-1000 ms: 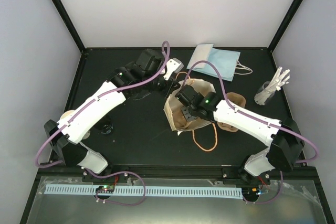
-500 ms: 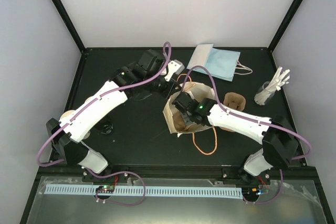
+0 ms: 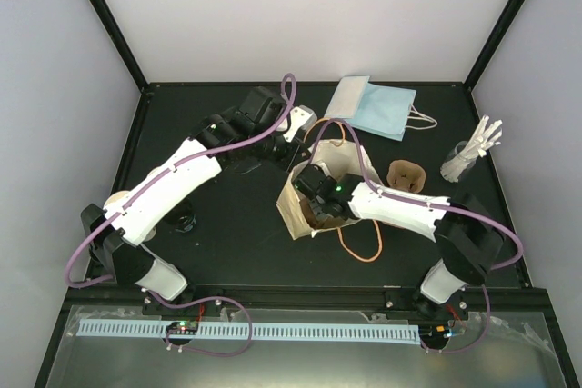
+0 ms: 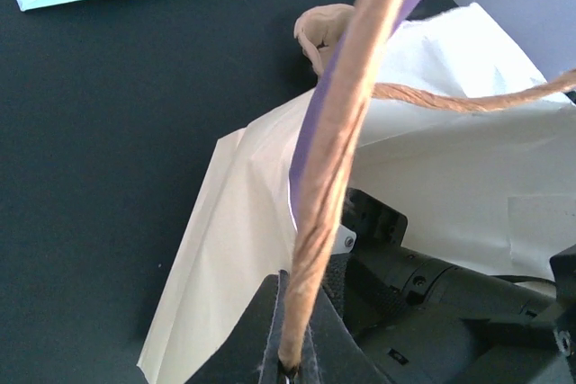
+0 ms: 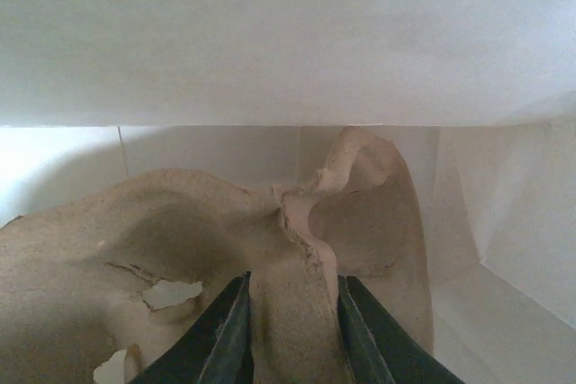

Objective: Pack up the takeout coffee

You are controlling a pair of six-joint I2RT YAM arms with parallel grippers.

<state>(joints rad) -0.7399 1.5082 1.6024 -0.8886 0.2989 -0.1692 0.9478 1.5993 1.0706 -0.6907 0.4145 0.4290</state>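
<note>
**Op 1:** Right gripper [image 5: 294, 321] is partly closed. Its dark fingers [image 5: 229, 334] pinch a ridge of the brown moulded-pulp cup carrier [image 5: 180, 222], deep inside the tan paper bag [image 3: 293, 211].

**Op 2:** And your other side?

**Op 1:** Left gripper [image 4: 292, 352] is clamped tight on the bag's twisted paper handle [image 4: 342, 132], lifting it so the mouth gapes.

**Op 2:** So which step is this?

**Op 1:** I'd say I'm seating the carrier. The coffee itself isn't packed yet.

**Op 2:** Where's the cup?

**Op 1:** I take the small dark disc beside my left forearm for the takeout coffee [image 3: 185, 222], a cream paper cup seen from above under its round black lid. It sits on the black table [image 3: 236, 252], well apart from the bag. I can't be certain from this height.

**Op 2:** Next move?

**Op 1:** Let go of the carrier and back the right wrist straight out without snagging the bag wall. Then fetch the cup while the left holds the handle up.

**Op 2:** Arm poses?

**Op 1:** My right arm lies low, reaching leftward from its near-right base with the wrist dipped into the bag. My left arm stretches diagonally from the near-left base towards the bag's far side.
</note>
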